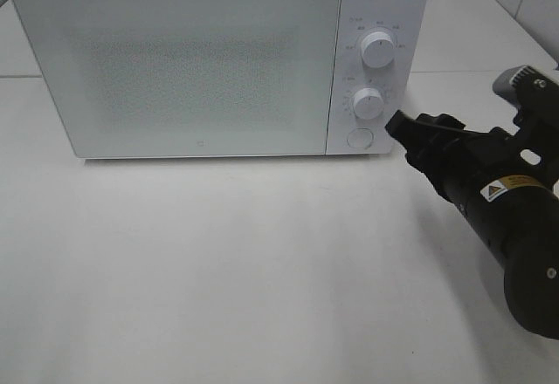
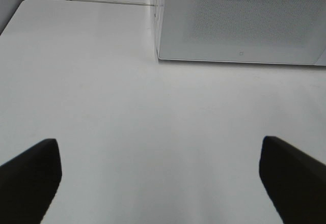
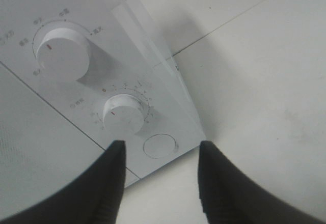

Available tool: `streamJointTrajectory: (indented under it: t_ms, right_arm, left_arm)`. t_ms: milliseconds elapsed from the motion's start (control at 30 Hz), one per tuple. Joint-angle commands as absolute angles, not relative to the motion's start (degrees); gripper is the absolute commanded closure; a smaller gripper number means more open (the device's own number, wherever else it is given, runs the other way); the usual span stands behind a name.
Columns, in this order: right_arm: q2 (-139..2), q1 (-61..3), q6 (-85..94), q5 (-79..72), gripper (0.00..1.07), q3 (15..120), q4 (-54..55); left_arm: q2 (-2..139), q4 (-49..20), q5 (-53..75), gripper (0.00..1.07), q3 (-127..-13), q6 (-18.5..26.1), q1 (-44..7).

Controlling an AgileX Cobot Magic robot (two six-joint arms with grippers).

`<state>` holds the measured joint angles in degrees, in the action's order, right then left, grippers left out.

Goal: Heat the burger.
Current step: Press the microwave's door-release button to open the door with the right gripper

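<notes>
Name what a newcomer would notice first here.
The white box-shaped microwave with its frosted door closed dominates the back of the white table. The black right tool hovers close to its control panel, jaws apart with nothing between them, lined up with the round white button beneath two white dials.

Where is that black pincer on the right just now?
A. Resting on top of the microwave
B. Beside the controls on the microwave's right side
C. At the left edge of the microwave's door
B: the right pincer hovers beside the round button at the lower right corner of the microwave, well away from its top and the door's left edge.
</notes>
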<state>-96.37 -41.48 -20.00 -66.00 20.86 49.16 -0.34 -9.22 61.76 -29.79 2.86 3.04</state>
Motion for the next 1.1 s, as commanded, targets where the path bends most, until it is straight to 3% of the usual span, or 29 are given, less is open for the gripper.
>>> streamJointTrajectory:
  t_ms: [33,300,567,1100]
  right_arm:
    - [-96.1,-41.8,-31.7,-65.7,0.75,21.0,49.2]
    - [-96.1,-41.8,-54.6,-61.8,0.92,21.0,49.3]
    - [-96.1,-41.8,-65.4,-59.0,1.07,21.0,49.0]
    - [-98.7,-41.8,-76.1,-55.3,1.07,21.0,48.0]
  left_arm:
    - [-1.3,-9.7,61.4,0.09,-29.7,2.9,3.2]
    - [-1.3,-9.7,61.4,0.09,-29.7,2.9,3.2]
    - [-1.3,-9.7,61.4,0.09,-29.7,2.9,3.2]
    - [-1.3,-9.7,61.4,0.09,-29.7,2.9,3.2]
